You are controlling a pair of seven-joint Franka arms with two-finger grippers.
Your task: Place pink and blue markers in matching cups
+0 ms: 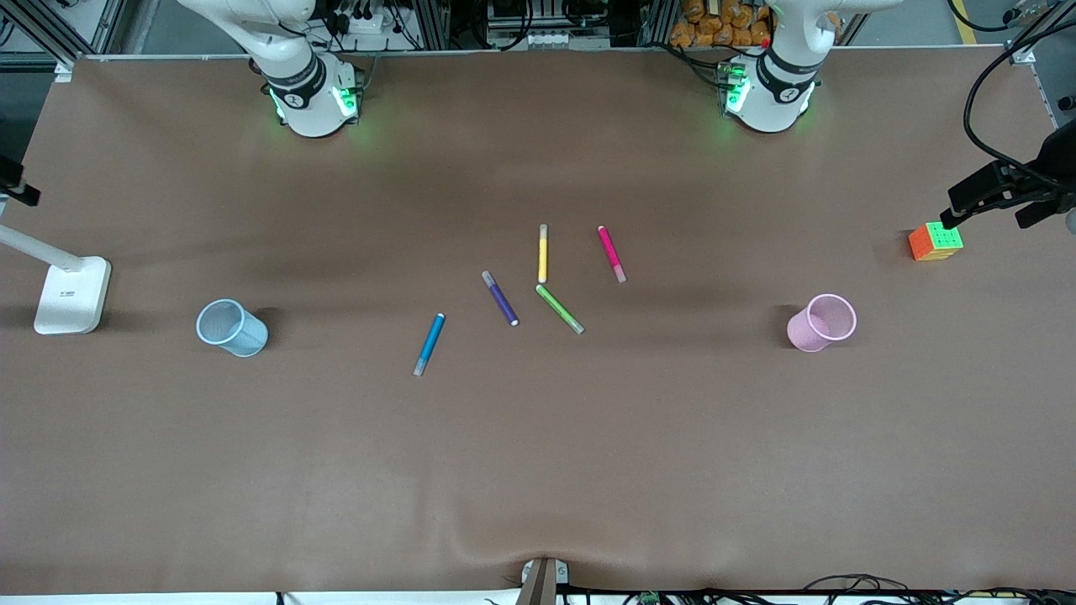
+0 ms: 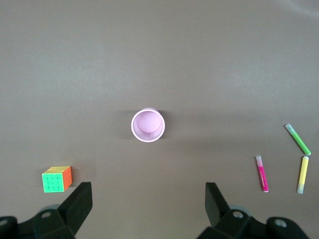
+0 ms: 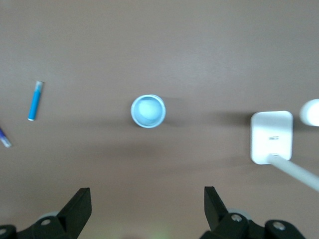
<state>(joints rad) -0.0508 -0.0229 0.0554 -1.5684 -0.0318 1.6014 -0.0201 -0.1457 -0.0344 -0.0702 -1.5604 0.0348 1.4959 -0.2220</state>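
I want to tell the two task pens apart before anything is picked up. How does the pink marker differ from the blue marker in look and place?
The pink marker is magenta with a paler pink cap; the blue marker is bright blue with a greyish cap. The pink marker lies farther from the front camera, toward the pink cup; the blue marker lies nearer, toward the blue cup. Both lie flat on the table, slim, alike in length, and untouched.

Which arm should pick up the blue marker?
Right. The blue marker lies toward its end of the table, near the blue cup; its open right gripper hangs above that cup.
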